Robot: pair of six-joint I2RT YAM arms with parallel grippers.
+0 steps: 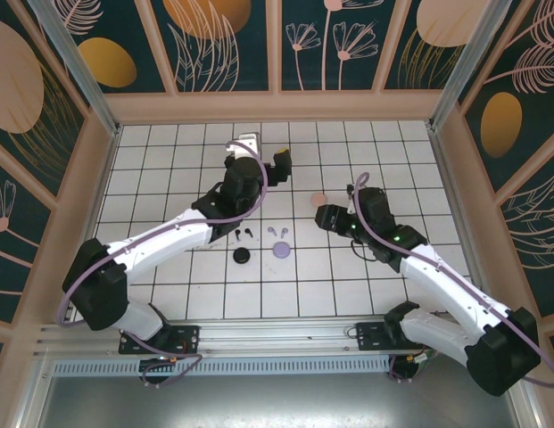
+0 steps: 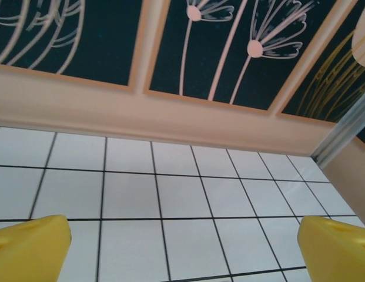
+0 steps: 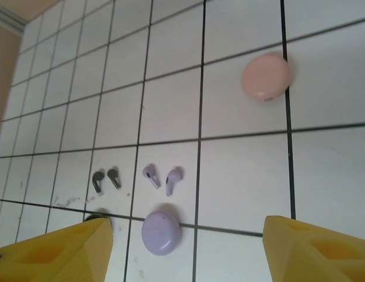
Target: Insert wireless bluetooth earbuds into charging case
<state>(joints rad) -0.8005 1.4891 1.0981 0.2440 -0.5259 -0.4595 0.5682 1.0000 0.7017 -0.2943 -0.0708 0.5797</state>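
Step in hand: judged to be the approach before a pick. 2 pairs of earbuds lie loose on the desk (image 1: 330,285), and no earbud is in a tool.
Left tool (image 2: 182,244): jaws spread wide with nothing between them. It is raised and aimed at the back wall (image 2: 170,117), well apart from the earbuds.
Right tool (image 3: 187,247): jaws apart and empty, hovering over the tiles and looking down on the earbuds.
Black earbuds (image 3: 106,179): 2 lying side by side on 1 tile, ahead of the right tool and toward its left finger.
Lilac earbuds (image 3: 161,178): 2 just beside the black pair, on the next tile.
Lilac case (image 3: 161,232): between the lilac pair and the right tool, near its jaws; the lid looks shut.
Black case (image 1: 242,257): near the black pair, on the arms' side.
Pink case (image 3: 265,78): well apart, farther out; it looks shut.
Next move: probably a descent onto 1 lilac earbud with narrowed jaws. The case likely needs opening first.
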